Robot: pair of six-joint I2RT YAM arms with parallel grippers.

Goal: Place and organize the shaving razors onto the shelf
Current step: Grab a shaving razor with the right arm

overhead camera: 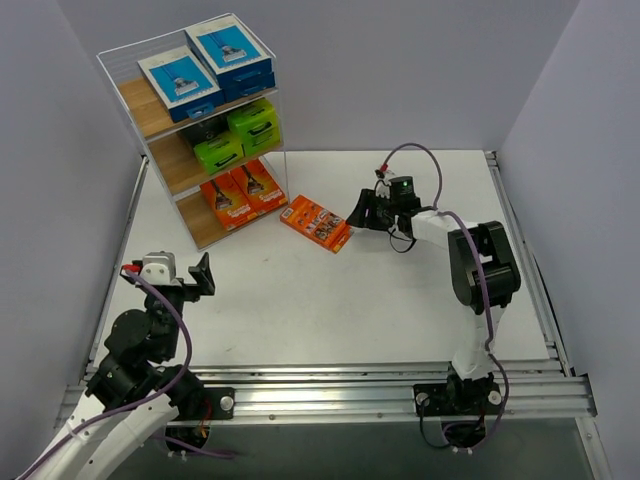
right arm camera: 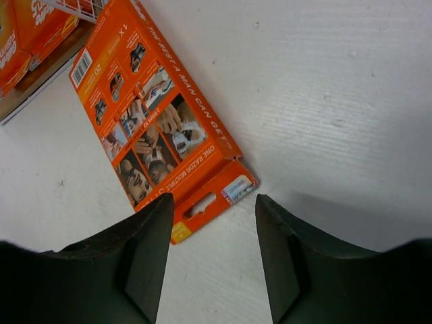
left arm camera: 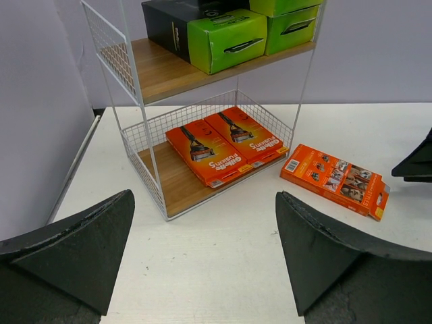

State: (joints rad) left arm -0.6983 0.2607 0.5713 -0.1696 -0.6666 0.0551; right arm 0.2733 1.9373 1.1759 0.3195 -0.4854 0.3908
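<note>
My right gripper (overhead camera: 356, 214), half-open and empty, sits at the orange pack's (overhead camera: 315, 224) edge near the shelf (overhead camera: 160, 120). Left gripper (overhead camera: 203, 273) wide; grey walls (overhead camera: 45, 200) flank the table (overhead camera: 330, 310).

Wire shelf (overhead camera: 141, 112) just beside loose pack (overhead camera: 315, 223)

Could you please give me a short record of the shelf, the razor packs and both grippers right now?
shelf top tier: three blue-and-white packs
middle tier: three lime-green packs
bottom tier: two orange packs, side by side
loose orange pack: flat on the table, back up, right of the bottom tier
right gripper: open, fingers at the loose pack's hang-tab end, holding nothing
left gripper: open, empty, apart from all packs
</note>
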